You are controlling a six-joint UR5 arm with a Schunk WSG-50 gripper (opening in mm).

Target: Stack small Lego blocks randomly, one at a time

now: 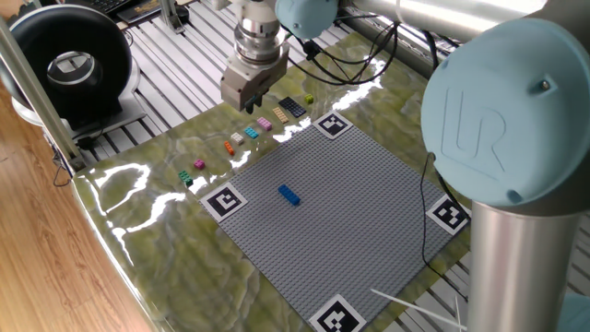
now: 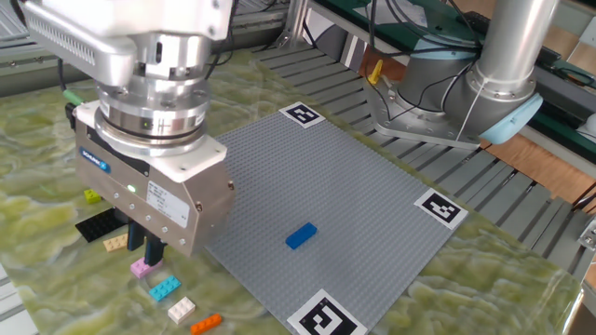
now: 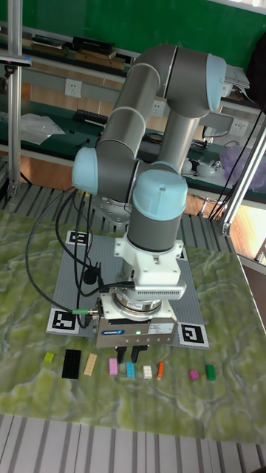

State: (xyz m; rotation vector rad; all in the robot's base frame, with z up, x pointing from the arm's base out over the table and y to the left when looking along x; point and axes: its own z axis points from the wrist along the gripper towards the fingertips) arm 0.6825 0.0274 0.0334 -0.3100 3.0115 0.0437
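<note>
Small Lego blocks lie in a row on the green mat beside the grey baseplate: orange, white, cyan, pink, tan and yellow-green. Magenta and green ones lie further along the row. One blue block sits alone on the baseplate. My gripper hangs just above the pink and cyan blocks, its fingers slightly apart and holding nothing. In the tall fixed view the gripper stands over the same part of the row.
A flat black studded plate lies between the tan and yellow-green blocks. Black-and-white marker tags sit at the baseplate corners. A black round device stands at the far left, and the arm's base is beyond the baseplate.
</note>
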